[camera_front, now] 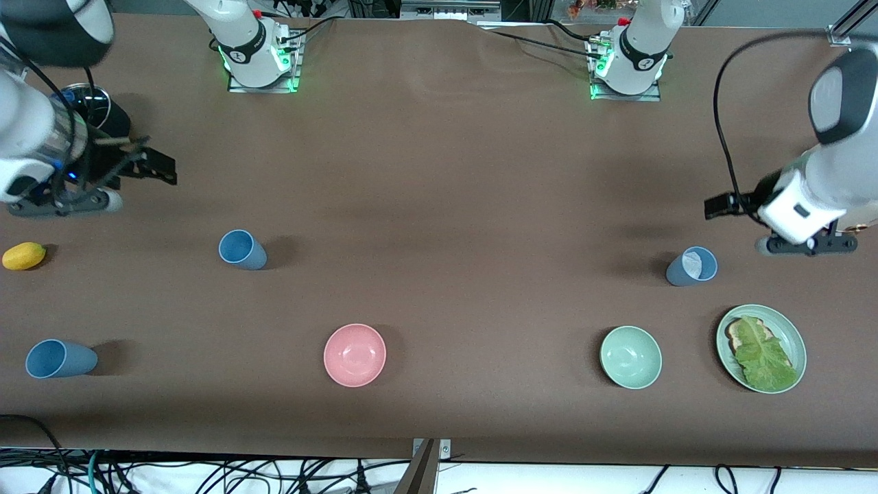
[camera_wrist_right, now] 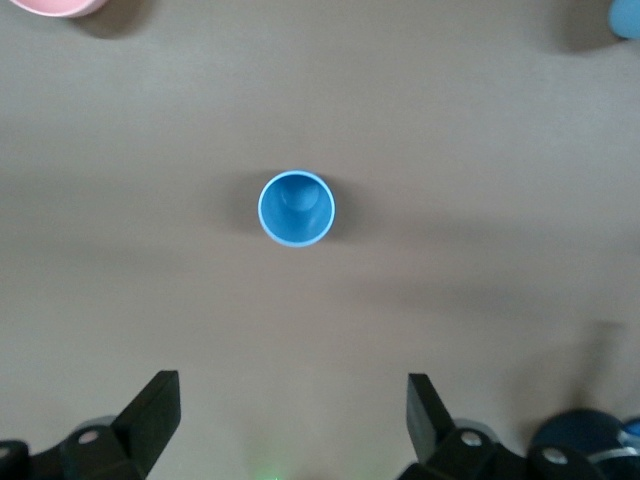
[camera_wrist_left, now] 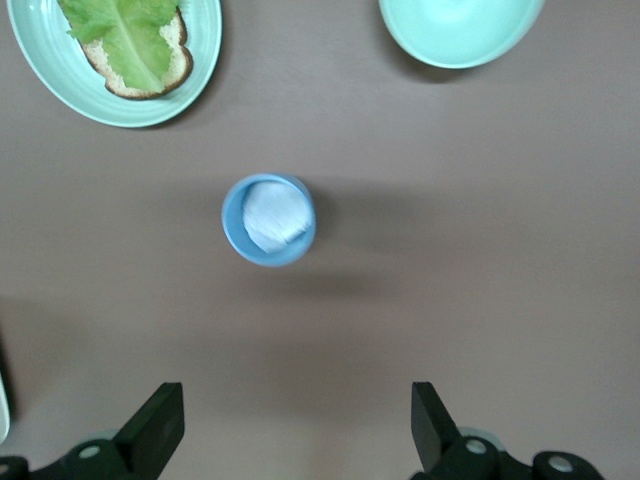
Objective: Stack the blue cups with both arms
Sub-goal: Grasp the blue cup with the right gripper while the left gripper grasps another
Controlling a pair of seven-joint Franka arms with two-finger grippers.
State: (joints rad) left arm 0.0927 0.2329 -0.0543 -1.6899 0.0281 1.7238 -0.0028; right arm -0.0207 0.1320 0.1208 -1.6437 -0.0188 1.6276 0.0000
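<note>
Three blue cups stand upright on the brown table. A sky-blue cup (camera_front: 241, 249) is toward the right arm's end and shows in the right wrist view (camera_wrist_right: 296, 208). Another sky-blue cup (camera_front: 58, 358) stands nearer the front camera (camera_wrist_right: 625, 15). A slate-blue cup (camera_front: 691, 266) with something white inside stands toward the left arm's end (camera_wrist_left: 268, 220). My right gripper (camera_front: 154, 167) is open and empty over bare table (camera_wrist_right: 292, 390). My left gripper (camera_front: 720, 206) is open and empty over bare table beside the slate-blue cup (camera_wrist_left: 297, 400).
A pink bowl (camera_front: 354, 355) and a mint-green bowl (camera_front: 630, 357) sit near the front edge. A green plate (camera_front: 789, 329) holds bread and lettuce. A yellow fruit (camera_front: 24, 256) and a black pot (camera_front: 96, 110) lie at the right arm's end.
</note>
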